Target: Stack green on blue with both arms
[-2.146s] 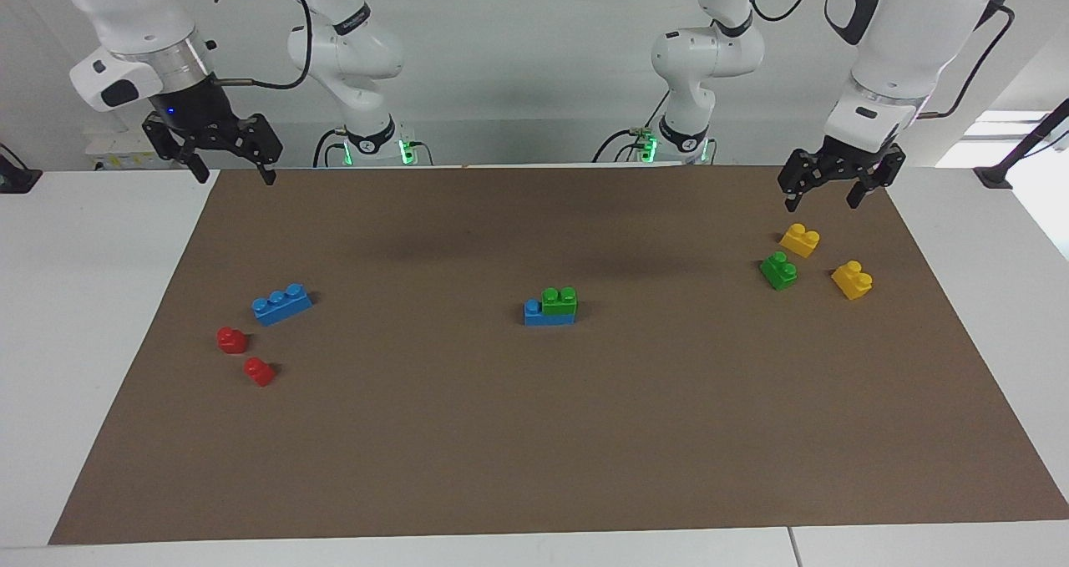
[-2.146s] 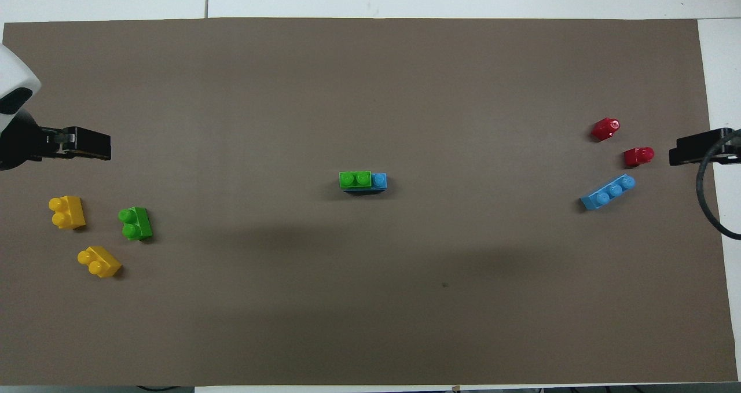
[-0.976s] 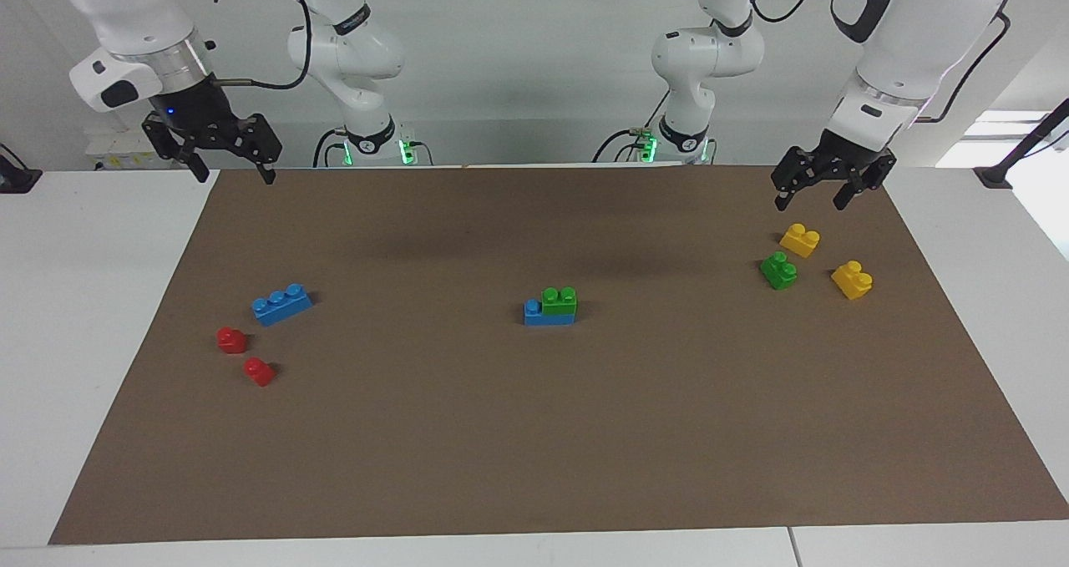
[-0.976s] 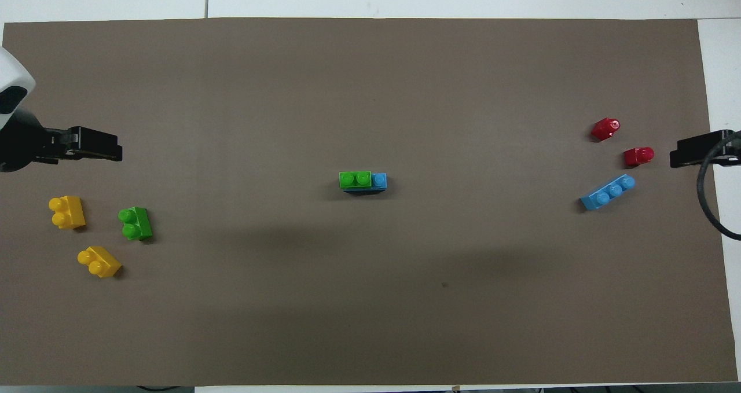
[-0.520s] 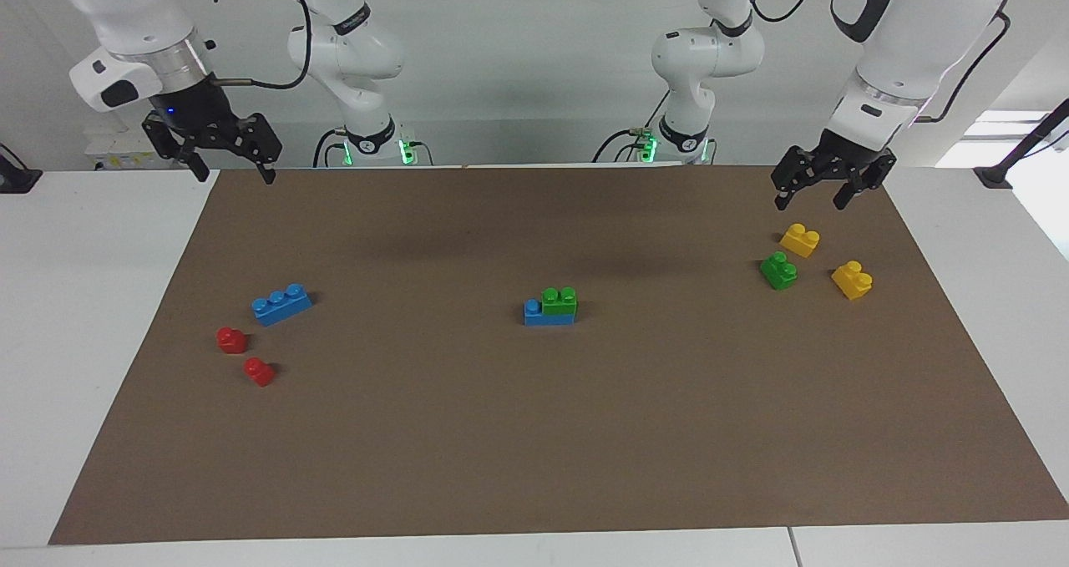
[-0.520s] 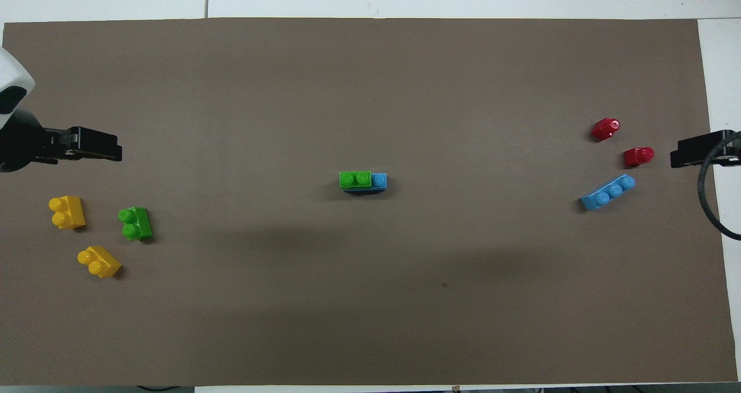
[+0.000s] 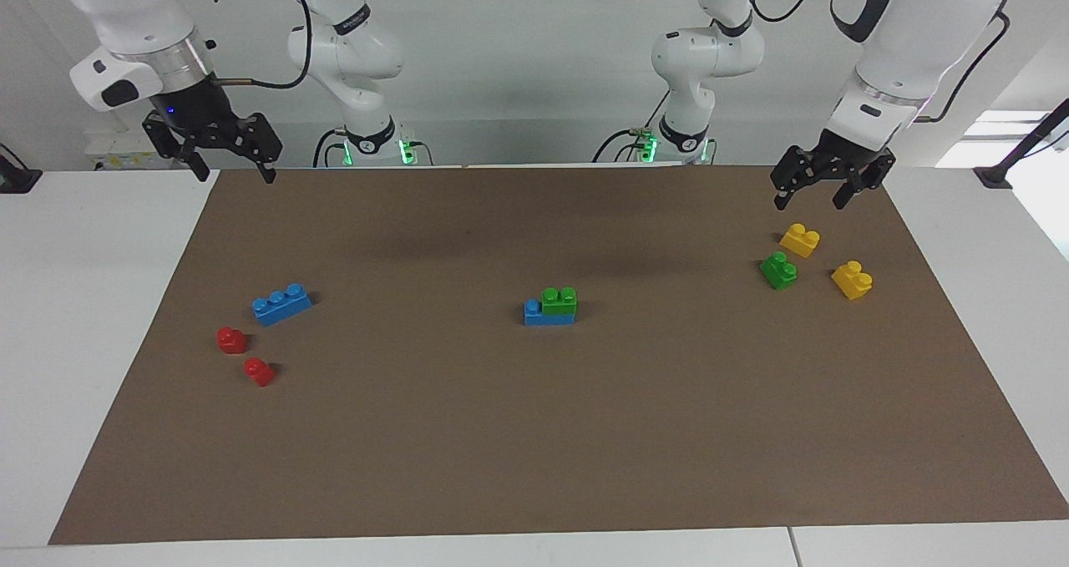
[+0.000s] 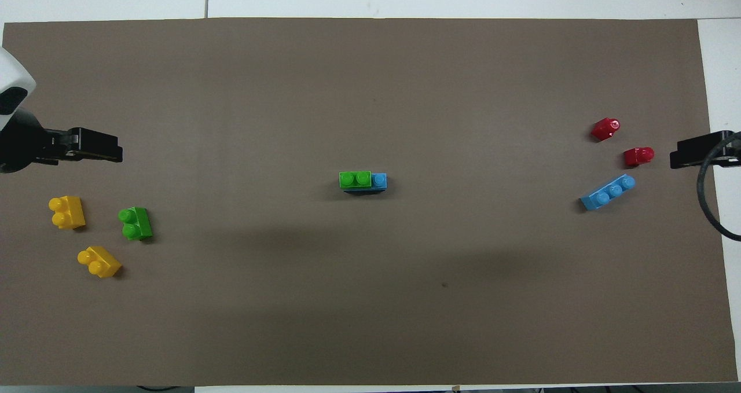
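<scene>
A loose green brick (image 7: 778,270) lies on the brown surface (image 7: 534,433) toward the left arm's end, about midway between the robots' edge and the far edge, with a yellow brick (image 7: 799,240) just beside it and nearer the robots, and a second yellow brick (image 7: 852,280) beside it toward the end edge. Its two studs run roughly along the near-to-far line.

The left tool (image 7: 808,184), spread and empty, hangs above that end of the surface, over the mat farther from the robots than the first yellow brick, so this arm looks best placed to take the green.

A loose blue brick (image 7: 281,304) lies slantwise at the right arm's end beside two red bricks (image 7: 232,339). The right tool (image 7: 225,151), also spread and empty, waits over its own end.

At the middle, another green brick (image 7: 559,300) already sits on another blue brick (image 7: 547,313).
</scene>
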Controlling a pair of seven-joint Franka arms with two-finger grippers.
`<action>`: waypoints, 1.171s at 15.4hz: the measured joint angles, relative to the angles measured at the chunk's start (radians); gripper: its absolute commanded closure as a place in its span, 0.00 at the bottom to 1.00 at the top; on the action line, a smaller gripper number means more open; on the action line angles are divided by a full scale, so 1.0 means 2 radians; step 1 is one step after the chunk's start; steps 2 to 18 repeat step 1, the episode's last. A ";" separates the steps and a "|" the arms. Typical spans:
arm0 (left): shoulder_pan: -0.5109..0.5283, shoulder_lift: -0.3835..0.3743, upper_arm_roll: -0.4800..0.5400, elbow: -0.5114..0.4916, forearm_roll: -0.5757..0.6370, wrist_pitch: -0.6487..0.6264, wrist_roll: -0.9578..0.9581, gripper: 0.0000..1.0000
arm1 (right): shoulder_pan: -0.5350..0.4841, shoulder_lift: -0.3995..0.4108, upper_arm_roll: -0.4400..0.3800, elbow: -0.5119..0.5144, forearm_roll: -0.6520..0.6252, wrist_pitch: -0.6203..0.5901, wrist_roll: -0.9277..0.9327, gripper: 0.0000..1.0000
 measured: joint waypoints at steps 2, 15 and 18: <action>0.000 0.000 0.000 0.000 0.000 0.000 0.000 0.00 | 0.000 0.000 0.000 0.000 0.000 0.000 0.000 0.00; 0.000 0.000 0.000 0.000 0.000 0.000 0.000 0.00 | 0.000 0.000 0.000 0.000 0.000 0.000 0.000 0.00; 0.000 0.000 0.000 0.000 0.000 0.000 0.000 0.00 | 0.000 0.000 0.000 0.000 0.000 0.000 0.000 0.00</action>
